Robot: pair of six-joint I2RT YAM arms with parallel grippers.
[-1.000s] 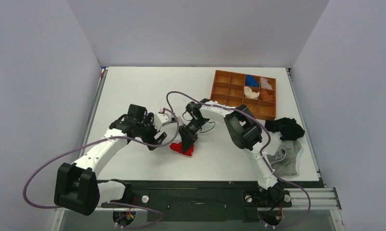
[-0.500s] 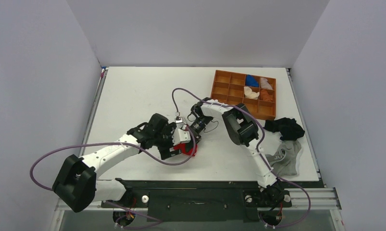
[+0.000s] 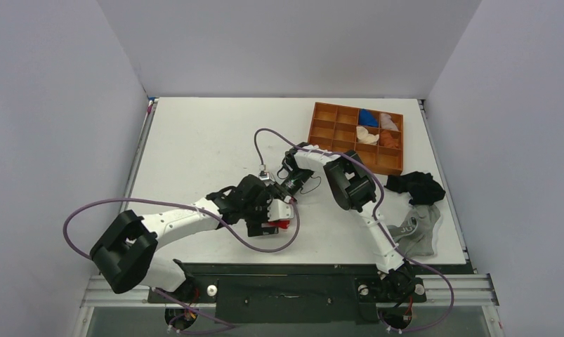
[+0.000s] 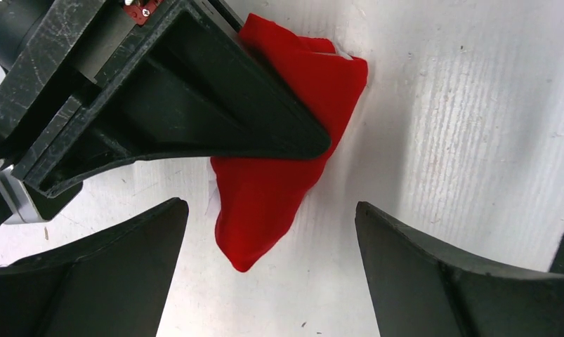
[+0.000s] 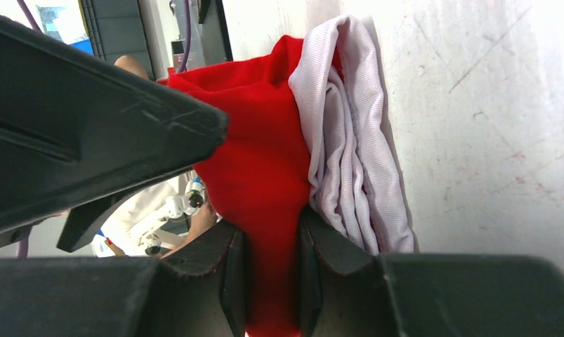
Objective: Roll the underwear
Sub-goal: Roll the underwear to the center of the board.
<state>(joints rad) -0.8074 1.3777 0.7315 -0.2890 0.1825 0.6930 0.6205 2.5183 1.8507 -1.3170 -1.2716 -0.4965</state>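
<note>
The underwear (image 3: 283,225) is a bunched bright red bundle on the white table, near the front middle. In the left wrist view the underwear (image 4: 279,175) lies between and just ahead of my open left gripper (image 4: 272,281), whose fingers (image 4: 96,281) stand apart on either side without touching it. My left gripper (image 3: 270,214) hovers directly over the bundle. My right gripper (image 5: 272,281) is shut on a fold of the red fabric (image 5: 258,161), with the white trim (image 5: 349,147) bunched beside it. The right gripper (image 3: 288,195) reaches in from behind.
An orange compartment tray (image 3: 321,130) with several small cloth items stands at the back right. A black garment (image 3: 416,186) and a grey garment (image 3: 416,232) lie at the right edge. Purple cables loop over both arms near the bundle.
My left arm has swung right and forward until its open gripper sits over the underwear. The right gripper has kept its hold and drawn the bundle slightly.
</note>
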